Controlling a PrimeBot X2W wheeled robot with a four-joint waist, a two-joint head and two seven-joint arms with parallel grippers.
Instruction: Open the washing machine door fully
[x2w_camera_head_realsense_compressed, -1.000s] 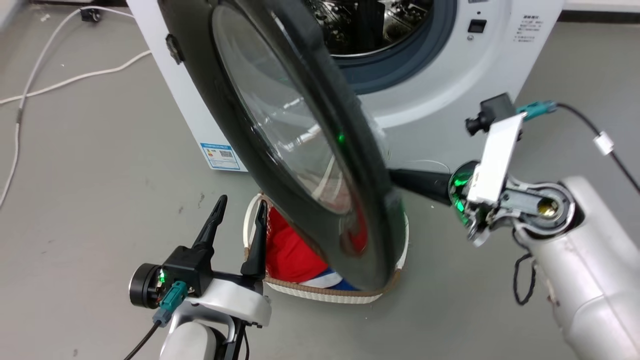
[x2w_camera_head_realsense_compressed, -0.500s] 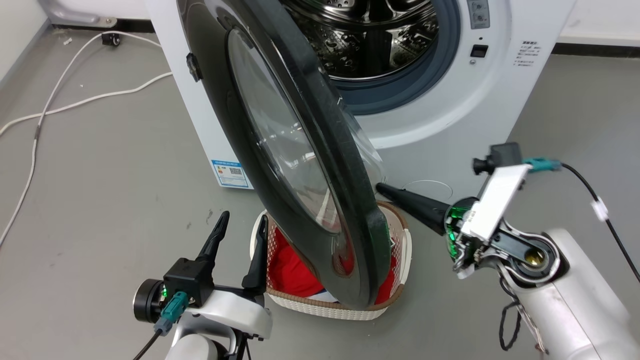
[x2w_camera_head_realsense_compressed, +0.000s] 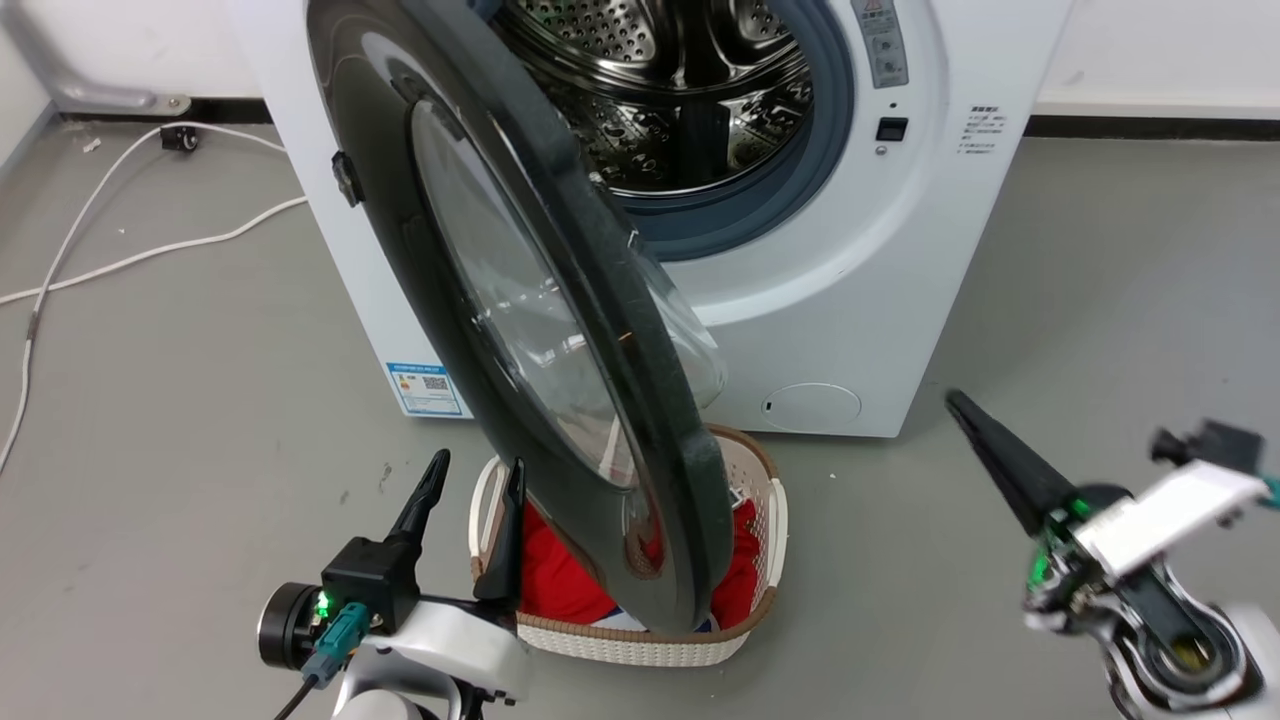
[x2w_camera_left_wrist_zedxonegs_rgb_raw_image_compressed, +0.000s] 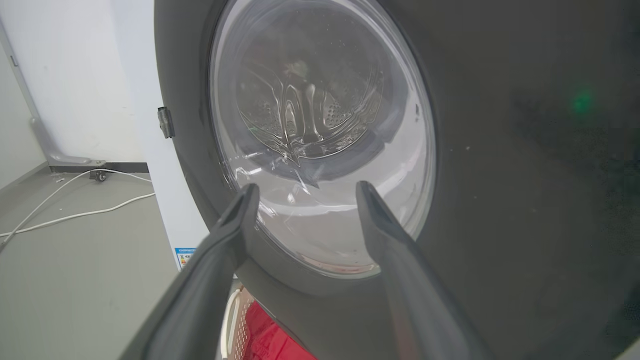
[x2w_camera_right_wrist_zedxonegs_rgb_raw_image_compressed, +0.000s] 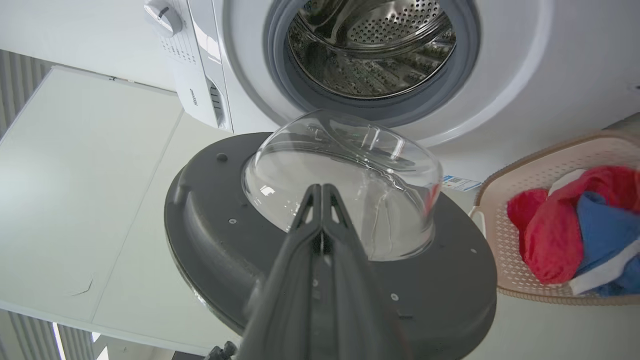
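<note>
1. A grey floor (x2w_camera_head_realsense_compressed: 180, 420) runs back to a white wall, and a white washing machine (x2w_camera_head_realsense_compressed: 860, 290) stands with its front open to the camera.
2. Nearest in the head view, the left gripper (x2w_camera_head_realsense_compressed: 478, 466) sits at the lower left. Its two dark fingers are spread wide with nothing between them, just beside a pale woven basket (x2w_camera_head_realsense_compressed: 772, 500) of red laundry (x2w_camera_head_realsense_compressed: 560, 585).
3. The left wrist view looks between those parted fingers of the left gripper (x2w_camera_left_wrist_zedxonegs_rgb_raw_image_compressed: 306, 186) at the outer face of the washing machine door (x2w_camera_left_wrist_zedxonegs_rgb_raw_image_compressed: 500, 200). The drum's steel shows through the door's clear window.
4. In the head view the washing machine door (x2w_camera_head_realsense_compressed: 520, 330) is swung well out from the machine on its left-hand hinge. It is seen almost edge-on, and its lower rim overlaps the basket.
5. The right gripper (x2w_camera_head_realsense_compressed: 958, 404) is at the lower right, apart from the door, its fingers pressed together on nothing.
6. The right wrist view, past the closed tips of the right gripper (x2w_camera_right_wrist_zedxonegs_rgb_raw_image_compressed: 320, 188), shows the door's matte grey inner face (x2w_camera_right_wrist_zedxonegs_rgb_raw_image_compressed: 220, 240) and bulging glass bowl (x2w_camera_right_wrist_zedxonegs_rgb_raw_image_compressed: 345, 170). A blue garment (x2w_camera_right_wrist_zedxonegs_rgb_raw_image_compressed: 600, 225) lies with the red in the basket (x2w_camera_right_wrist_zedxonegs_rgb_raw_image_compressed: 505, 235).
7. Beyond, the steel drum (x2w_camera_head_realsense_compressed: 680, 100) lies open inside its grey seal, with a small round white panel (x2w_camera_head_realsense_compressed: 812, 408) low on the machine front.
8. White cables (x2w_camera_head_realsense_compressed: 150, 250) trail across the floor at the far left.
</note>
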